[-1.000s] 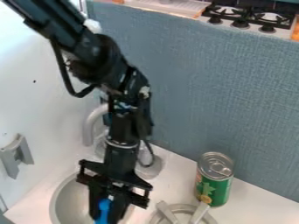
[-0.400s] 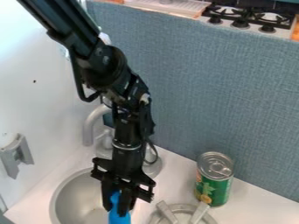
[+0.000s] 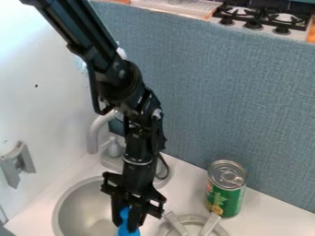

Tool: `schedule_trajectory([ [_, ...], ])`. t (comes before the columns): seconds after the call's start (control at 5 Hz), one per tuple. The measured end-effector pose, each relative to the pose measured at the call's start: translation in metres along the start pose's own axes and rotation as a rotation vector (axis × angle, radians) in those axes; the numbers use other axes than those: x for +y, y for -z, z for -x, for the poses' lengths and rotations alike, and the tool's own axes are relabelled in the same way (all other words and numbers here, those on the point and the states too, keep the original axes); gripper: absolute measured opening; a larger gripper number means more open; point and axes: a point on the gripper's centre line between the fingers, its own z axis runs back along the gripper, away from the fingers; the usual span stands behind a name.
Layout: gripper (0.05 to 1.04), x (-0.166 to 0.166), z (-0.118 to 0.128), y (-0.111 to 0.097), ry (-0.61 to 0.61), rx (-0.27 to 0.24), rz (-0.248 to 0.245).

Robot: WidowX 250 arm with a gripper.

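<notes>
The black gripper (image 3: 130, 225) hangs near the bottom edge, over the right rim of the round sink (image 3: 80, 207). Its fingers are closed on a bright blue object (image 3: 126, 227), whose lower part runs out of the view at the bottom. A green can (image 3: 225, 189) with a silver lid stands upright to the right, apart from the gripper. Between them, at the bottom edge, lies a grey round burner grate (image 3: 195, 221) with raised prongs.
Behind the arm stands a grey faucet (image 3: 94, 133) at the back of the sink. A blue-grey panel (image 3: 227, 106) rises along the counter's back, and a grey bracket (image 3: 18, 164) sits on the white left wall. Beyond the panel is a black-grated stove (image 3: 265, 17).
The gripper has moved to the right with the blue object, from over the sink bowl to its right rim. The can and the grate have stayed put.
</notes>
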Motion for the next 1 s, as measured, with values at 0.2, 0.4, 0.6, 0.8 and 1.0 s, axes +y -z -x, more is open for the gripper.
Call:
schedule_trajectory([
  [0.2,0.413,0.001,0.0,0.0,0.008,-0.002,-0.006],
  [0.4,0.714,0.0,0.006,-0.001,0.006,0.033,-0.008],
  [0.6,0.991,-0.007,0.004,-0.014,0.02,0.024,-0.016],
  [0.8,1.005,-0.022,0.002,-0.042,0.065,-0.004,-0.047],
  [1.0,1.001,-0.059,-0.011,-0.092,0.161,-0.087,-0.146],
])
